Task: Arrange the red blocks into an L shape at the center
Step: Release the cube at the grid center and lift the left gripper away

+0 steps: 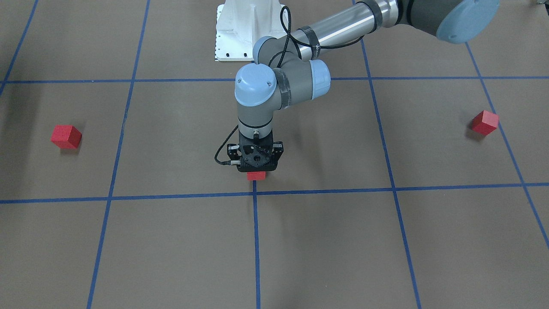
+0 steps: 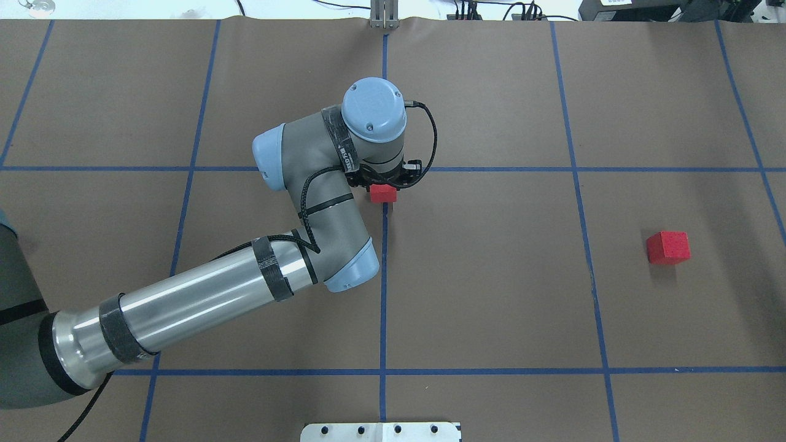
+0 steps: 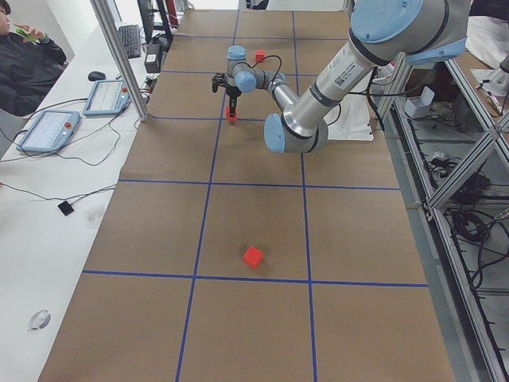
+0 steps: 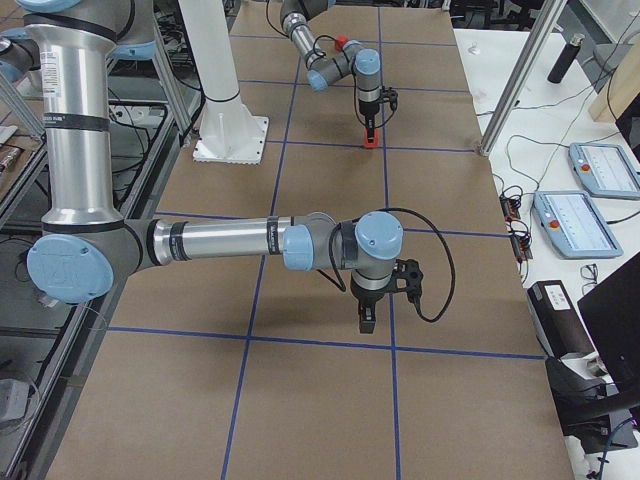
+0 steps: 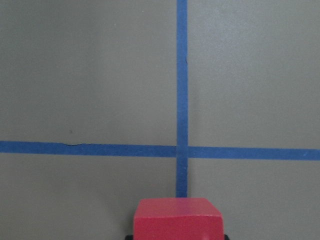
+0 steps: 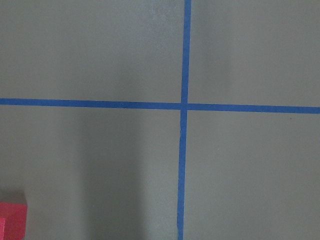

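Observation:
My left gripper [image 1: 256,171] is shut on a red block [image 1: 256,175], low over the brown surface. The block is just on the robot's side of the center tape crossing [image 1: 254,193]. The left wrist view shows this block [image 5: 177,218] below that crossing [image 5: 181,150]. I cannot tell whether the block touches the surface. A second red block [image 1: 66,136] lies far out on my right side [image 2: 668,247]. A third [image 1: 485,122] lies far out on my left and is hidden under the arm in the overhead view. My right gripper [image 4: 365,322] shows only in the exterior right view, so I cannot tell if it is open or shut.
The white bolted base [image 1: 246,34] stands at the robot's edge of the table. The left forearm [image 2: 184,301] stretches across the left half. A red block's corner [image 6: 12,222] shows in the right wrist view. An operator [image 3: 24,48] and tablets are at a side bench.

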Robot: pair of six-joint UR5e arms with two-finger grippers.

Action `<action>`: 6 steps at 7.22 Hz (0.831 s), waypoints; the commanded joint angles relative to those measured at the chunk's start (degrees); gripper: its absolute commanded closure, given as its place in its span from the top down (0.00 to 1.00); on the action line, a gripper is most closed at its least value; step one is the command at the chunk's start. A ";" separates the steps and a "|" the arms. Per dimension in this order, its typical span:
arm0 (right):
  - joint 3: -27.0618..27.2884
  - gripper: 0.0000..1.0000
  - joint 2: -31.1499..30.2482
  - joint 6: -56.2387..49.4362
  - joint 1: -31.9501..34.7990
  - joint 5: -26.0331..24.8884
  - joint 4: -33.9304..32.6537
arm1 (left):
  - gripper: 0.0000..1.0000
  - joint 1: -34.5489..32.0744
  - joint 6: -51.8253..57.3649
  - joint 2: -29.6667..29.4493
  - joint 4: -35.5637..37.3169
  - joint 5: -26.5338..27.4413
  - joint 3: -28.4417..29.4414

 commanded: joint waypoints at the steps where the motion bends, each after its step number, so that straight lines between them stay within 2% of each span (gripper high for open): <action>1: 0.00 0.99 0.00 0.00 0.00 0.00 0.00 | 0.00 0.03 0.23 -0.12 -0.08 -0.02 0.64; 2: 0.00 0.99 0.00 0.00 0.00 0.00 0.00 | 0.05 0.03 0.23 -0.12 -0.43 -0.02 0.73; 3: 0.00 0.99 0.00 0.00 -0.08 0.00 0.00 | 0.34 0.03 0.23 -0.12 -0.52 -0.02 0.82; 4: 0.00 0.99 0.00 0.00 0.00 0.00 0.00 | 0.88 0.03 0.32 -0.04 -0.52 -0.02 0.82; 5: 0.00 0.99 0.00 0.00 -0.08 0.00 0.00 | 0.99 0.21 0.14 -0.03 -0.44 -0.02 0.64; 6: 0.00 0.99 0.09 0.00 0.00 0.09 0.00 | 1.00 0.21 0.14 -0.03 -0.52 -0.02 0.55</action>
